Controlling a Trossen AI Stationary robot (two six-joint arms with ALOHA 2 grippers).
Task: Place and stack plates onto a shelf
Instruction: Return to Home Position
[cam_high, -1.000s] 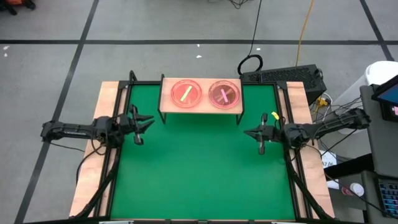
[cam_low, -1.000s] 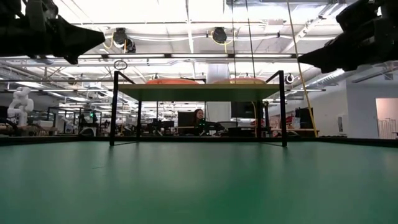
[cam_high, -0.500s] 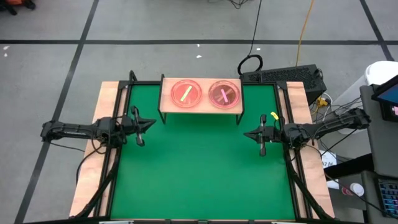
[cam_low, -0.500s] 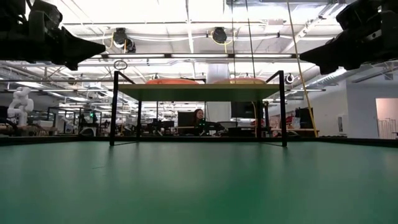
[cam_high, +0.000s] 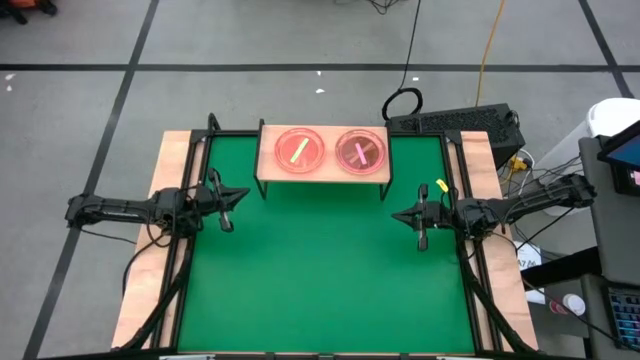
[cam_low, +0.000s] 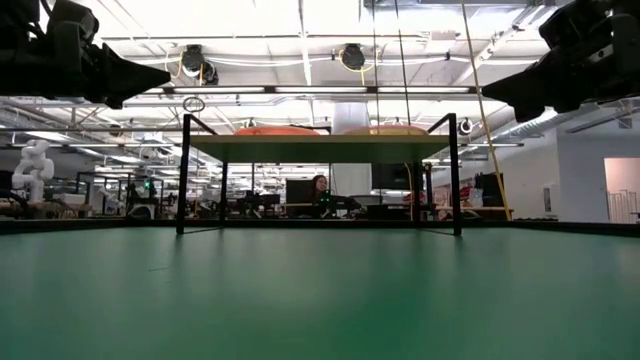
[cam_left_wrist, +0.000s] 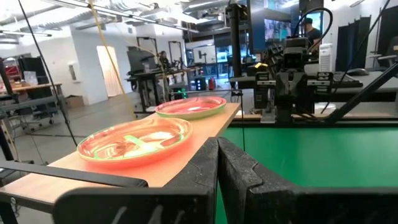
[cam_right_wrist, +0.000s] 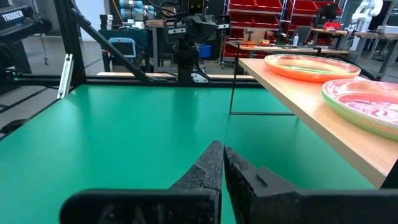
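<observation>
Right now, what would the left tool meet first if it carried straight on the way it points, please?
Probably the right tool, facing it across the green mat; the left tool would pass in front of the shelf. Alignment is uncertain, so it might slip past.

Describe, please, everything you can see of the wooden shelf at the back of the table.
The shelf is a light wooden rectangular board, level, raised on thin black metal legs that stand on the green mat, centred at the table's far edge. Two stacks of plates sit side by side on it: a left stack with a yellow bar mark on top, and a right stack with a pink cross. Nothing else touches it.
</observation>
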